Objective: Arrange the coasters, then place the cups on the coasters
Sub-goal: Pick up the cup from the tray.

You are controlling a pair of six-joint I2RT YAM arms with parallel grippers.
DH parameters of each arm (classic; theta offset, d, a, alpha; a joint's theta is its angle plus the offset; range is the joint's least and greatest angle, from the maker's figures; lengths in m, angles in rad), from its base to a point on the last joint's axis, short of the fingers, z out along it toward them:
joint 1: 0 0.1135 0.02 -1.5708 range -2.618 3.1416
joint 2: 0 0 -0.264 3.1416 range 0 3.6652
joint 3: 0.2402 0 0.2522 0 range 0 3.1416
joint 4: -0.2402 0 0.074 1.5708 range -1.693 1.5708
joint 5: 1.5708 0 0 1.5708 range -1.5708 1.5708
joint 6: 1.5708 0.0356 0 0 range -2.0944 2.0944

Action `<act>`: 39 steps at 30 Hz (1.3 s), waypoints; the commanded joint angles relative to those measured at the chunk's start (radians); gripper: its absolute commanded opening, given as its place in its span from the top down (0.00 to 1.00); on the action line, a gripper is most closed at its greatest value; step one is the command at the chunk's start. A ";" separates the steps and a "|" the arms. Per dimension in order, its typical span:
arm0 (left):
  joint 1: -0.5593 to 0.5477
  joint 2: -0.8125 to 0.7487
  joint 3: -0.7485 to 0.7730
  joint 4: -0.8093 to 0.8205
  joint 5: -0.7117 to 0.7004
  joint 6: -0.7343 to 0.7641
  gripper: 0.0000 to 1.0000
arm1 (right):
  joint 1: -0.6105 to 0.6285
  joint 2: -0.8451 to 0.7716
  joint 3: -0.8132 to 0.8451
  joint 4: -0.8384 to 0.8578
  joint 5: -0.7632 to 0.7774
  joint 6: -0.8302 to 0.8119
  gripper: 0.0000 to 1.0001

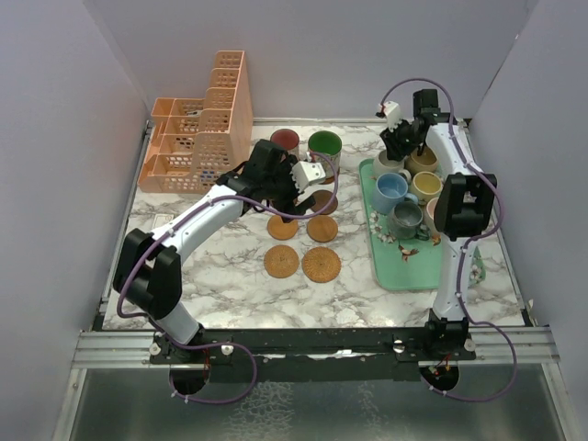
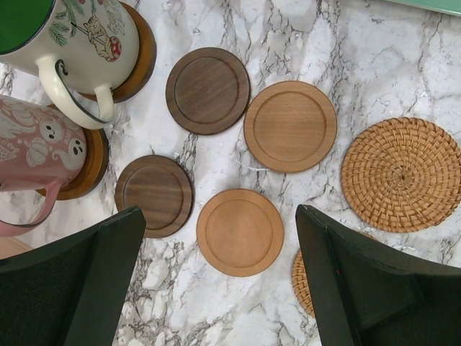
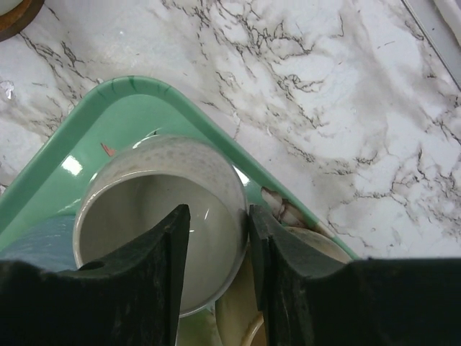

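My right jaws straddle the rim of the cream-lined mug [image 3: 130, 209] in the far left corner of the mint-green tray [image 3: 137, 97]. One finger is down inside and the other outside the wall, since a rim pinch should lift it without knocking its close neighbours. They are not biting yet. My left jaws stand wide apart and empty above the bare discs on the marble surface [image 3: 302, 86], well placed, I judge, to nudge one straight.

I count eight coasters. Six are bare: two dark wooden coasters [image 2: 207, 90] and [image 2: 153, 194], two light wooden coasters [image 2: 289, 126] and [image 2: 239, 232], and two woven rattan coasters [image 2: 400, 173] and [image 2: 301, 277], the last half hidden by my finger. They lie apart, so each mug gets its own seat. Two more sit under mugs.

I count eight cups. The green-lined mug [image 2: 43, 29] and the pink ghost mug [image 2: 36, 148] stand on coasters at the far side of the group. Six are in the tray, one partly behind my right arm.
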 commanded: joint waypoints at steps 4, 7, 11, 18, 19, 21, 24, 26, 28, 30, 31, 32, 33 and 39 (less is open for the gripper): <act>-0.008 0.019 0.038 -0.004 -0.005 0.011 0.11 | 0.030 0.038 0.064 -0.039 0.031 -0.024 0.69; -0.007 0.022 0.036 -0.003 -0.008 0.011 0.11 | 0.034 0.042 0.073 -0.037 0.045 -0.020 0.76; -0.009 0.024 0.036 -0.004 -0.009 0.014 0.11 | 0.035 0.048 0.083 -0.032 0.076 -0.007 0.83; -0.010 0.033 0.040 -0.003 -0.020 0.031 0.11 | 0.035 0.031 0.095 -0.027 0.081 0.048 0.96; -0.010 0.033 0.043 -0.004 -0.023 0.033 0.11 | 0.035 0.027 0.101 -0.028 0.082 0.056 0.98; -0.010 0.033 0.043 -0.003 -0.027 0.035 0.11 | 0.035 0.020 0.113 -0.029 0.086 0.071 0.99; -0.010 0.032 0.045 -0.003 -0.027 0.039 0.11 | 0.035 0.002 0.117 -0.033 0.096 0.094 0.99; -0.011 0.032 0.047 -0.002 -0.028 0.038 0.11 | 0.035 -0.013 0.117 -0.032 0.104 0.110 0.99; -0.010 0.034 0.051 -0.002 -0.029 0.037 0.11 | 0.035 -0.029 0.119 -0.030 0.115 0.126 0.99; -0.010 0.037 0.054 -0.001 -0.033 0.038 0.11 | 0.035 -0.044 0.133 -0.031 0.127 0.145 0.99; -0.010 0.037 0.055 -0.002 -0.036 0.037 0.11 | 0.035 -0.050 0.144 -0.032 0.134 0.156 0.99; -0.011 0.037 0.057 -0.001 -0.043 0.037 0.11 | 0.035 -0.058 0.152 -0.035 0.137 0.166 0.99; -0.010 0.037 0.057 0.000 -0.050 0.037 0.10 | 0.035 -0.067 0.158 -0.037 0.141 0.176 0.99; -0.010 0.041 0.064 0.013 -0.072 0.037 0.10 | 0.034 -0.124 0.173 -0.034 0.148 0.237 0.99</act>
